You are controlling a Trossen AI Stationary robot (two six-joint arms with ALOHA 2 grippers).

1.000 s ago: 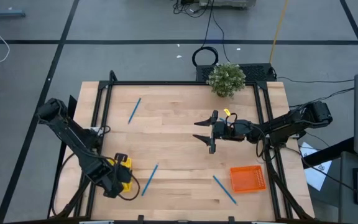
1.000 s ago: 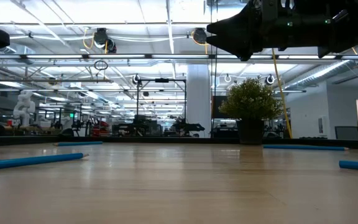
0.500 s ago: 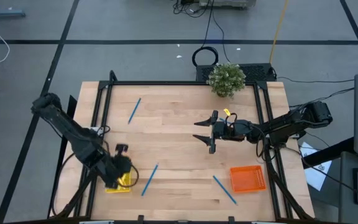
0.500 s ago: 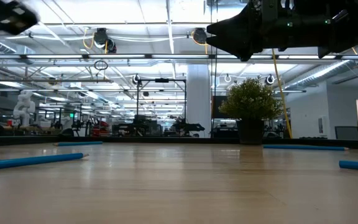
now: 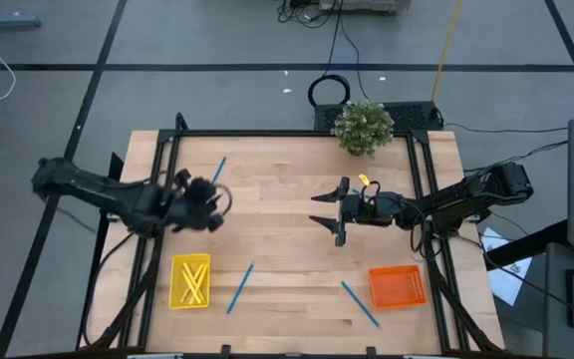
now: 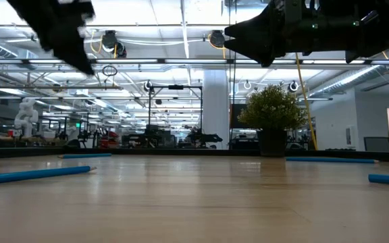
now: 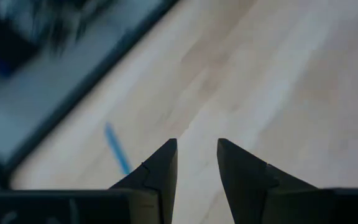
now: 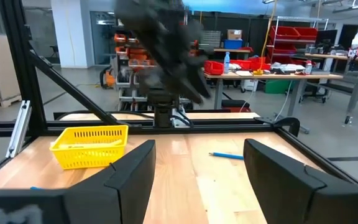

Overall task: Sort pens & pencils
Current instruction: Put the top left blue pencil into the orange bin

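Observation:
Yellow pencils (image 5: pixel 193 282) lie in the yellow basket (image 5: pixel 175 295) near the table's front left. Four blue pens lie flat on the wood: one at the far left (image 5: pixel 215 177), one beside the yellow basket (image 5: pixel 239 287), one by the orange basket (image 5: pixel 360 302), one partly hidden under my right arm. My left gripper (image 5: pixel 217 196) hangs above the table left of centre, just short of the far-left pen (image 7: pixel 118 149). It is open (image 7: pixel 196 155) with nothing between its fingers. My right gripper (image 5: pixel 329 211) waits over the table's middle, wide open (image 8: pixel 197 162) and empty.
An orange basket (image 5: pixel 397 286) stands at the front right. A potted plant (image 5: pixel 363 127) stands at the far edge. A black frame runs along the table's sides (image 5: pixel 157 199). Bare wood lies between the two grippers (image 5: pixel 267 219).
My left gripper has swung away from over the yellow basket, going up and toward the table's far edge and middle, rolling as it went. The basket with its pencils now shows uncovered. My right arm has kept still.

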